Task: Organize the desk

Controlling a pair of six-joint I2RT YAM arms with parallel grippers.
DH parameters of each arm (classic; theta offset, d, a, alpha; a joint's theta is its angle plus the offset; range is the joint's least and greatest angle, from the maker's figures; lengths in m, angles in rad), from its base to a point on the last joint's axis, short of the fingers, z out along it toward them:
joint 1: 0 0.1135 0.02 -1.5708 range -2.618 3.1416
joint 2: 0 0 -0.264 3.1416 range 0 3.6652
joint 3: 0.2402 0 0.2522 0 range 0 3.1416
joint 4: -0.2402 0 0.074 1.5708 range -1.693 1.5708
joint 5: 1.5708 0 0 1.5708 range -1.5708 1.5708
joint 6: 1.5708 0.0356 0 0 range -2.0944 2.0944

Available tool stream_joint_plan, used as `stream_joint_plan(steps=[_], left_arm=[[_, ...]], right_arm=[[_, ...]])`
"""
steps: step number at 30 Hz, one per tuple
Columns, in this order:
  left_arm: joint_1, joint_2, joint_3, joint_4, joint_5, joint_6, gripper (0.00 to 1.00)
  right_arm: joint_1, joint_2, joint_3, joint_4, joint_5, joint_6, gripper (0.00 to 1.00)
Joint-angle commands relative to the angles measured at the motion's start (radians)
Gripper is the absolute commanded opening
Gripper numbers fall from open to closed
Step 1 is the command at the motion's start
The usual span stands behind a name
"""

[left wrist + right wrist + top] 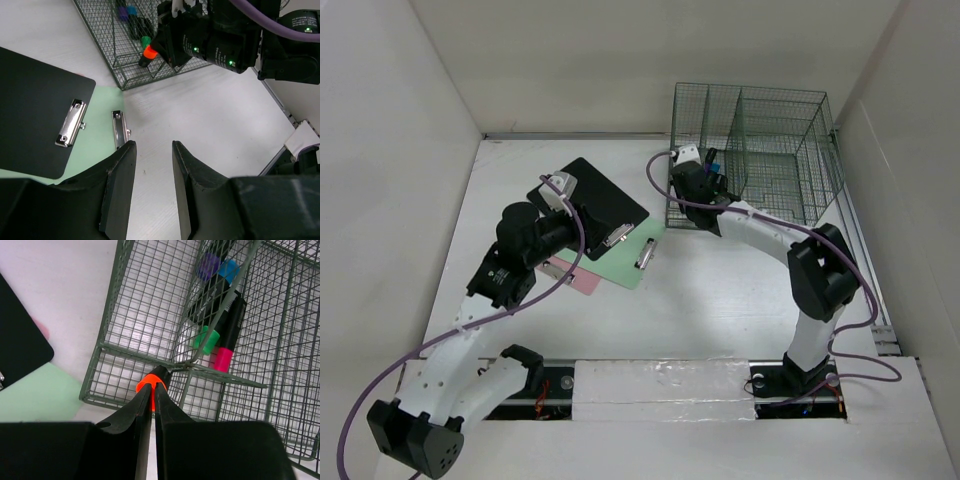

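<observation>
The white desk (720, 290) carries a green wire-mesh rack (760, 150) at the back right. My right gripper (153, 386) hangs over the rack's front left corner with its jaws shut to a thin slit. An orange-capped black marker (145, 385) stands just beyond its fingertips, inside the rack (107, 347), and is not between the jaws. The left wrist view shows that marker (147, 51) under the right gripper's tips. My left gripper (154, 146) hovers open over the clipboards with nothing between its fingers.
Green (206, 340), pink (223, 359), purple (208, 265) and blue (230, 270) capped markers lie in the rack. A black clipboard (590, 205) overlaps a green clipboard (635, 262) with a metal clip (118, 130). A pink clipboard (575, 278) lies by the left arm.
</observation>
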Motion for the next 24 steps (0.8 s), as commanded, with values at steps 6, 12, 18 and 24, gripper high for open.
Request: stream_joint_plan(steps=[6,12,18,24], left_arm=[[-0.003,0.039,0.039,0.036,0.017,-0.002,0.31],[-0.003,0.077,0.046,0.030,0.017,-0.010,0.31],[-0.003,0.198,0.065,0.046,0.081,-0.077,0.27],[-0.070,0.314,0.056,0.174,0.133,-0.228,0.22]], right_arm=[[-0.046,-0.030,-0.087,0.021,0.000,0.051,0.10],[-0.067,-0.022,-0.114,0.052,-0.018,0.072,0.08],[-0.086,-0.030,-0.125,0.092,-0.072,0.075,0.07],[-0.097,-0.047,-0.153,0.132,-0.130,0.086,0.07]])
